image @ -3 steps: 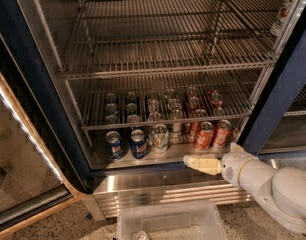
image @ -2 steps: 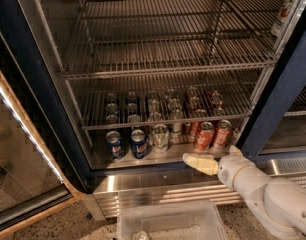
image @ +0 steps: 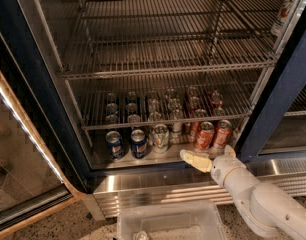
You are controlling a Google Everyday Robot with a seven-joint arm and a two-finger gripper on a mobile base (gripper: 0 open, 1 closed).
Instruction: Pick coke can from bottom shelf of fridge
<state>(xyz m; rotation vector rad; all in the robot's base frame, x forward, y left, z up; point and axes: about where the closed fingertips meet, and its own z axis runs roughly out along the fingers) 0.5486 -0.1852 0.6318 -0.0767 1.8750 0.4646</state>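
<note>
Pale flat metal bottom shelf (image: 158, 157) of dark-blue-framed fridge (image: 273, 99): small red cylindrical coke can (image: 205, 135) near my cream gripper (image: 195, 160); opening width: fully open.

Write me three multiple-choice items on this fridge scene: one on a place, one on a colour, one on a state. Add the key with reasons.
1. Where is the gripper?
A) at the front edge of the fridge's bottom shelf, just before the front coke cans
B) deep at the back wall
C) raised above every can

2. What colour are the leftmost front cans?
A) red
B) blue
C) yellow

3. How are the front coke cans placed?
A) lying on their sides
B) stacked one on another
C) standing upright

Key:
1 A, as the gripper sits low at the shelf's front lip, beside the red cans.
2 B, as both cans have blue bodies.
3 C, as their silver tops point up and their bases rest on the shelf.
</note>
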